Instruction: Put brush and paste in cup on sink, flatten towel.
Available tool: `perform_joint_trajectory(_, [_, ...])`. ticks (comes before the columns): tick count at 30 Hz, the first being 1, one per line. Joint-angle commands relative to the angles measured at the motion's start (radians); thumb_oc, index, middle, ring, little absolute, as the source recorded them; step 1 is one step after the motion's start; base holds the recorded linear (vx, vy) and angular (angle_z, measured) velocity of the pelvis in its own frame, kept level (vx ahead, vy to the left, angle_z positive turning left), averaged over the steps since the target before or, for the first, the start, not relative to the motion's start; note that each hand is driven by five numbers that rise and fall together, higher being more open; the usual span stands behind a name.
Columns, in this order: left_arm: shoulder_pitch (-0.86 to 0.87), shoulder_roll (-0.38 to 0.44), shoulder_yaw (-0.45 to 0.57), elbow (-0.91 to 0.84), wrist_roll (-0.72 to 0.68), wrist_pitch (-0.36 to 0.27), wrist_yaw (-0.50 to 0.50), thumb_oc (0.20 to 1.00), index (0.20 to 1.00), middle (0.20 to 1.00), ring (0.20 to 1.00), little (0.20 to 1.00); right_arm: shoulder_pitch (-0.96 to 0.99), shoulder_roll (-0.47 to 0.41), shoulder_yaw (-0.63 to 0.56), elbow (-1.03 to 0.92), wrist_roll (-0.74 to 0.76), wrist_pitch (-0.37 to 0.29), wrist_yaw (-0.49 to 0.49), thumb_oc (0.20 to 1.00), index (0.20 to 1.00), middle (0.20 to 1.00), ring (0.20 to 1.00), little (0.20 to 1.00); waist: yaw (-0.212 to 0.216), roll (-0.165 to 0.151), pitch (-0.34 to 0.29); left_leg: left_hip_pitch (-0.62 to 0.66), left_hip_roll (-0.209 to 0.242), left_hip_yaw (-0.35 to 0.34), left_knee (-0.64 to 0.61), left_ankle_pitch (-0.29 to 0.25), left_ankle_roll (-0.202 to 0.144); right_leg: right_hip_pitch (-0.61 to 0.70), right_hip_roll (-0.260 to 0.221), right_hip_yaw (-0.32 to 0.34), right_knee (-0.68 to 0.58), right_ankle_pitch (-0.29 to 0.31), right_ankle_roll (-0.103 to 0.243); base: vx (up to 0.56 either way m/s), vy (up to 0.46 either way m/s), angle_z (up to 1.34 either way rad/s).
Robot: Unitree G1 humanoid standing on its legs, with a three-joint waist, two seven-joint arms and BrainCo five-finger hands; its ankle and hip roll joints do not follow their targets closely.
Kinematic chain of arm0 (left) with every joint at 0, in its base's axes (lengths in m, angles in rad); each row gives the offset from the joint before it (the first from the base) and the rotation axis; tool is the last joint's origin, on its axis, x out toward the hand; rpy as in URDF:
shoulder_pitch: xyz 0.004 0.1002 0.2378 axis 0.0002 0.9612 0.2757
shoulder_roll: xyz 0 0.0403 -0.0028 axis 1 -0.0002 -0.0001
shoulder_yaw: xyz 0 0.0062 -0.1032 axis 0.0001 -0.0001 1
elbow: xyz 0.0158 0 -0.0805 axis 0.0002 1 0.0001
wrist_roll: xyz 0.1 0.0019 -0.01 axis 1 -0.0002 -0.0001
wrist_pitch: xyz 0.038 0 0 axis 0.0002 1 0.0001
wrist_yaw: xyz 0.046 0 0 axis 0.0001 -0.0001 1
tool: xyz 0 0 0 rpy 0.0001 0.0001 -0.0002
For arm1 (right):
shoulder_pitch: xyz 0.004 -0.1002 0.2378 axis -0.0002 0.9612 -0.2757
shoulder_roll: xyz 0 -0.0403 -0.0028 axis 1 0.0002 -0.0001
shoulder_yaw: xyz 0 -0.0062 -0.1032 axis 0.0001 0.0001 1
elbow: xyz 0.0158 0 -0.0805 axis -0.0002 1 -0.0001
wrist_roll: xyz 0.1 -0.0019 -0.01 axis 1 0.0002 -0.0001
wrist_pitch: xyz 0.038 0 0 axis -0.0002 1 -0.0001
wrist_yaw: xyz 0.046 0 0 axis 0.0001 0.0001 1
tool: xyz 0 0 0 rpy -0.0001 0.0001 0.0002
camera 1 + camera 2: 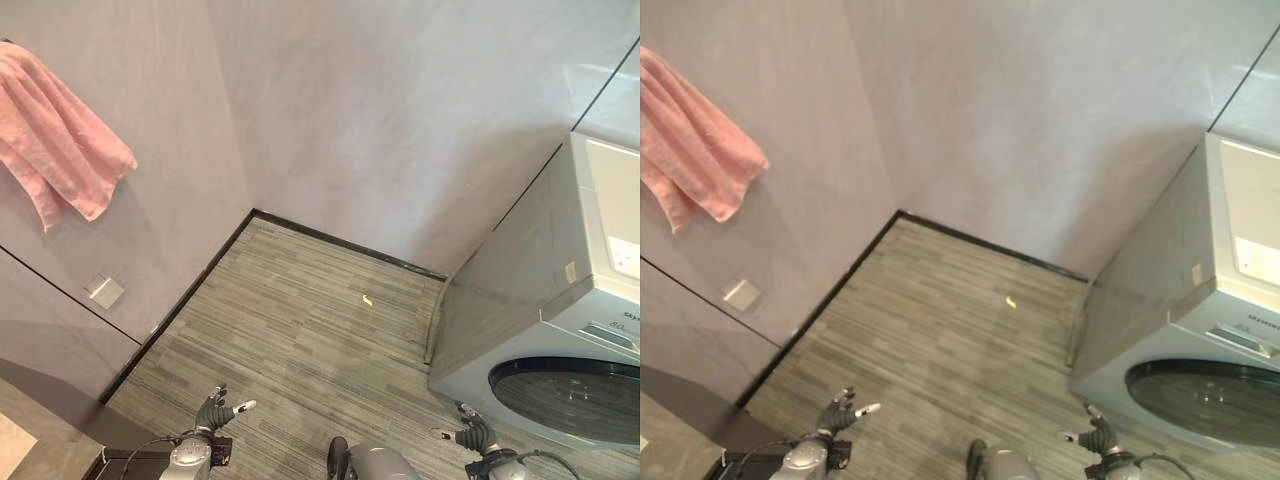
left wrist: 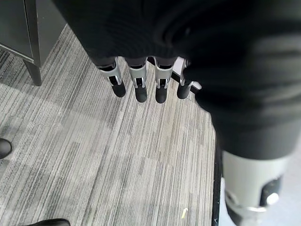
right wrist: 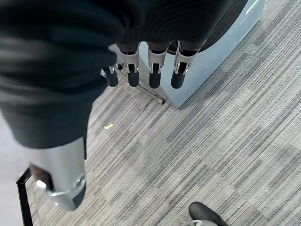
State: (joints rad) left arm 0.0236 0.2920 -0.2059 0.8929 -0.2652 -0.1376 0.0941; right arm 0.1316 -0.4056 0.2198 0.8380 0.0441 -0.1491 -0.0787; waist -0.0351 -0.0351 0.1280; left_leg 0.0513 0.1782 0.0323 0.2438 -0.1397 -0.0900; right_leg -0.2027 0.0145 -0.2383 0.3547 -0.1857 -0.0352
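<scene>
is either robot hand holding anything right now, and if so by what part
Nothing is held. The left robot hand and right robot hand hang open over the striped floor.

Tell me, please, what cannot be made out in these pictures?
- Pink towel: upper part cut off by the left eye view's edge, so its hanger is unseen.
- Washing machine: cut off at the right edge.
- Small yellow scrap on the floor: too small to identify.
- Left wrist view and right wrist view: upper parts mostly hidden by the dark covers.
</scene>
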Motion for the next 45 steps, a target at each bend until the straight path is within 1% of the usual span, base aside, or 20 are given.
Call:
perform_joint_trajectory(1, [-0.024, 0.041, 0.038, -0.036, -0.013, -0.032, 0.015, 1.0, 1.0, 1.0, 1.0, 1.0, 0.011, -0.023, 0.005, -0.053, 0.025, -0.032, 0.007, 1.0, 1.0, 1.0, 1.0, 1.0, 0.012, -0.035, 0.032, -0.122, -0.052, -0.031, 0.234, 0.252, 0.032, 0.108, -0.054, 0.083, -0.125, 0.156, 0.065, -0.02, -0.163, -0.03])
perform_joint_trajectory(2, [-0.033, 0.041, 0.036, -0.034, -0.017, -0.031, 0.015, 1.0, 1.0, 1.0, 1.0, 1.0, 0.011, -0.028, 0.002, -0.059, 0.029, -0.033, 0.006, 1.0, 1.0, 1.0, 1.0, 1.0, 0.014, -0.041, 0.049, -0.169, -0.064, -0.025, 0.305, 0.251, 0.039, 0.119, -0.057, 0.076, -0.131, 0.153, 0.056, -0.03, -0.162, -0.02])
perform_joint_trajectory(4, [-0.052, 0.043, 0.027, -0.025, -0.02, -0.028, 0.017, 1.0, 1.0, 1.0, 1.0, 1.0, 0.009, -0.044, -0.004, -0.055, 0.023, -0.027, -0.002, 1.0, 1.0, 1.0, 1.0, 1.0, 0.003, -0.048, 0.072, -0.246, -0.044, 0.066, 0.355, 0.237, 0.042, 0.142, -0.068, 0.039, -0.141, 0.14, 0.048, 0.04, -0.088, -0.01])
perform_joint_trajectory(7, [-0.08, 0.048, 0.006, -0.026, -0.004, -0.024, 0.016, 1.0, 1.0, 1.0, 1.0, 1.0, 0.027, -0.06, -0.024, -0.047, 0.007, -0.017, -0.019, 1.0, 1.0, 1.0, 1.0, 1.0, -0.009, -0.025, 0.081, -0.309, 0.008, 0.176, 0.187, 0.172, 0.028, 0.185, -0.085, 0.01, -0.147, 0.088, 0.073, 0.16, 0.087, 0.58])
perform_joint_trajectory(8, [-0.088, 0.047, 0.001, -0.024, -0.001, -0.023, 0.019, 1.0, 1.0, 1.0, 1.0, 1.0, 0.034, -0.06, -0.038, -0.042, 0.014, -0.016, -0.027, 1.0, 1.0, 1.0, 1.0, 1.0, -0.014, -0.022, 0.081, -0.333, 0.023, 0.205, 0.109, 0.18, 0.027, 0.194, -0.094, 0.003, -0.149, 0.079, 0.078, 0.25, 0.189, 0.65])
perform_joint_trajectory(10, [-0.108, 0.05, -0.006, -0.013, 0.014, -0.02, 0.031, 1.0, 1.0, 1.0, 1.0, 1.0, 0.046, -0.062, -0.059, -0.04, 0.018, -0.02, -0.043, 1.0, 1.0, 1.0, 1.0, 1.0, -0.024, -0.005, 0.082, -0.342, 0.062, 0.272, -0.039, 0.278, -0.005, 0.208, -0.102, -0.02, -0.135, 0.067, 0.091, 0.24, 0.193, 0.47])
perform_joint_trajectory(12, [-0.115, 0.053, -0.004, -0.008, 0.011, -0.019, 0.031, 1.0, 1.0, 1.0, 1.0, 1.0, 0.033, -0.058, -0.059, -0.032, 0.015, -0.01, -0.044, 1.0, 1.0, 1.0, 1.0, 1.0, -0.018, -0.016, 0.074, -0.324, 0.039, 0.217, -0.005, 0.243, 0.009, 0.227, -0.13, -0.014, -0.118, 0.056, 0.103, 0.24, 0.191, 0.35])
perform_joint_trajectory(13, [-0.121, 0.05, -0.003, 0.002, 0.01, -0.019, 0.029, 1.0, 1.0, 1.0, 1.0, 1.0, 0.018, -0.054, -0.054, -0.039, 0.011, -0.008, -0.047, 1.0, 1.0, 1.0, 1.0, 1.0, -0.012, -0.012, 0.066, -0.335, 0.022, 0.209, -0.008, 0.249, 0.024, 0.237, -0.137, -0.015, -0.132, 0.075, 0.105, 0.22, 0.234, -0.2])
perform_joint_trajectory(16, [-0.114, 0.042, 0.001, 0.013, 0.01, -0.022, 0.025, 1.0, 1.0, 1.0, 1.0, 1.0, 0.018, -0.046, -0.07, -0.043, 0.02, -0.006, -0.045, 1.0, 1.0, 1.0, 1.0, 1.0, -0.015, -0.017, 0.048, -0.305, 0.003, 0.249, -0.033, 0.233, 0.028, 0.255, -0.155, 0.002, -0.167, 0.109, 0.126, 0.21, 0.21, -0.34])
perform_joint_trajectory(18, [-0.099, 0.043, -0.005, -0.01, 0.01, -0.029, 0.021, 1.0, 1.0, 1.0, 1.0, 1.0, -0.007, -0.03, -0.059, -0.053, 0.025, -0.009, -0.041, 1.0, 1.0, 1.0, 1.0, 1.0, 0.0, -0.033, 0.022, -0.289, -0.043, 0.275, -0.045, 0.199, 0.056, 0.263, -0.211, 0.029, -0.214, 0.185, 0.168, 0.27, 0.345, -0.29])
perform_joint_trajectory(20, [-0.096, 0.044, -0.007, -0.017, 0.01, -0.029, 0.019, 1.0, 1.0, 1.0, 1.0, 1.0, -0.01, -0.023, -0.051, -0.06, 0.022, -0.007, -0.038, 1.0, 1.0, 1.0, 1.0, 1.0, 0.004, -0.037, 0.019, -0.285, -0.052, 0.28, -0.048, 0.189, 0.064, 0.262, -0.22, 0.03, -0.212, 0.191, 0.171, 0.17, 0.257, -0.22])
perform_joint_trajectory(22, [-0.094, 0.045, -0.012, -0.023, 0.013, -0.03, 0.017, 1.0, 1.0, 1.0, 1.0, 1.0, -0.015, -0.008, -0.026, -0.083, 0.003, -0.004, -0.026, 1.0, 1.0, 1.0, 1.0, 1.0, 0.016, -0.061, 0.015, -0.281, -0.093, 0.287, -0.045, 0.155, 0.09, 0.257, -0.258, 0.028, -0.202, 0.264, 0.201, 0.18, 0.302, 0.1])
perform_joint_trajectory(30, [-0.061, 0.046, -0.005, -0.029, 0.013, -0.028, 0.01, 1.0, 1.0, 1.0, 1.0, 1.0, -0.008, 0.005, -0.002, -0.067, -0.033, 0.001, -0.01, 1.0, 1.0, 1.0, 1.0, 1.0, 0.034, -0.074, -0.006, -0.238, -0.157, 0.28, -0.087, 0.125, 0.13, 0.24, -0.311, 0.023, -0.137, 0.383, 0.229, 0.08, 0.137, 0.21])
perform_joint_trajectory(34, [-0.042, 0.051, -0.008, -0.04, 0.017, -0.022, 0.002, 1.0, 1.0, 1.0, 1.0, 1.0, -0.013, 0.009, 0.007, -0.069, -0.034, 0.0, -0.005, 1.0, 1.0, 1.0, 1.0, 1.0, 0.032, -0.059, 0.0, -0.197, -0.183, 0.238, -0.122, 0.126, 0.152, 0.207, -0.275, 0.072, -0.018, 0.398, 0.217, 0.1, 0.129, 0.07])
perform_joint_trajectory(35, [-0.039, 0.052, -0.017, -0.047, 0.028, -0.022, -0.003, 1.0, 1.0, 1.0, 1.0, 1.0, -0.015, 0.011, 0.012, -0.075, -0.022, -0.005, 0.0, 1.0, 1.0, 1.0, 1.0, 1.0, 0.011, -0.039, 0.004, -0.162, -0.188, 0.197, -0.144, 0.136, 0.155, 0.145, -0.197, 0.157, 0.018, 0.33, 0.189, 0.15, 0.09, 0.52])
perform_joint_trajectory(38, [-0.039, 0.052, -0.023, -0.039, 0.037, -0.029, -0.001, 1.0, 1.0, 1.0, 1.0, 1.0, -0.017, 0.011, 0.025, -0.077, -0.019, -0.015, 0.004, 1.0, 1.0, 1.0, 1.0, 1.0, 0.006, -0.018, 0.008, -0.129, -0.187, 0.165, -0.164, 0.142, 0.151, 0.091, -0.156, 0.157, -0.016, 0.262, 0.165, 0.1, 0.045, 0.82])
perform_joint_trajectory(42, [-0.046, 0.052, -0.027, -0.028, 0.041, -0.033, 0.002, 1.0, 1.0, 1.0, 1.0, 1.0, -0.029, 0.007, 0.041, -0.077, -0.02, -0.021, 0.002, 1.0, 1.0, 1.0, 1.0, 1.0, -0.005, -0.017, 0.033, -0.094, -0.194, 0.121, -0.163, 0.121, 0.147, 0.036, -0.164, 0.149, -0.067, 0.266, 0.17, 0.11, -0.056, 0.16])
perform_joint_trajectory(43, [-0.057, 0.054, -0.029, -0.027, 0.043, -0.036, 0.007, 1.0, 1.0, 1.0, 1.0, 1.0, -0.042, 0.004, 0.052, -0.075, -0.023, -0.022, -0.001, 1.0, 1.0, 1.0, 1.0, 1.0, -0.012, -0.024, 0.05, -0.079, -0.205, 0.092, -0.156, 0.101, 0.14, -0.008, -0.177, 0.172, -0.129, 0.302, 0.184, 0.09, -0.074, 0.42])
perform_joint_trajectory(44, [-0.057, 0.054, -0.029, -0.026, 0.043, -0.036, 0.007, 1.0, 1.0, 1.0, 1.0, 1.0, -0.042, 0.004, 0.053, -0.074, -0.023, -0.022, -0.001, 1.0, 1.0, 1.0, 1.0, 1.0, -0.015, -0.023, 0.053, -0.076, -0.204, 0.089, -0.154, 0.099, 0.139, -0.003, -0.177, 0.168, -0.131, 0.302, 0.184, 0.19, -0.153, 0.46])
perform_joint_trajectory(45, [-0.061, 0.055, -0.026, -0.028, 0.042, -0.038, 0.012, 1.0, 1.0, 1.0, 1.0, 1.0, -0.053, 0.002, 0.06, -0.076, -0.032, -0.022, -0.003, 1.0, 1.0, 1.0, 1.0, 1.0, -0.022, -0.033, 0.06, -0.062, -0.213, 0.067, -0.148, 0.083, 0.132, -0.036, -0.199, 0.184, -0.181, 0.356, 0.203, 0.1, -0.079, 0.63])
